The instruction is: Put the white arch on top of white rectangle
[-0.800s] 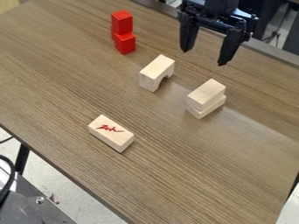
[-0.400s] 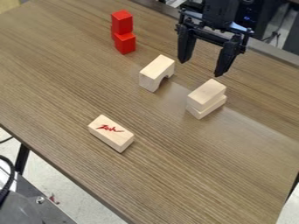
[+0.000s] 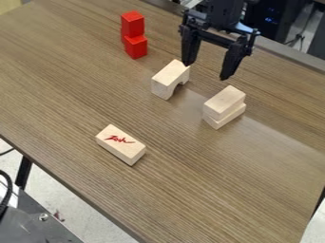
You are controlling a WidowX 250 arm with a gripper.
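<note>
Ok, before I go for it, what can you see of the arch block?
The arch block is pale, plain and looks like wood, with flat faces and a curved cut-out on its lower side. It stands upright on the brown table, feet down and opening underneath, between the red blocks and the stacked pale blocks. Nothing rests on it. The open gripper hangs near its far end; I can't tell if they touch.

- Red blocks [image 3: 135, 46], 1 stacked above another
- Brown wood-grain table [image 3: 70, 95]
- Black table leg [image 3: 23, 172], lower left
- Black cable [image 3: 8, 189], curving at the left edge
- Pale floor [image 3: 70, 204]
</note>
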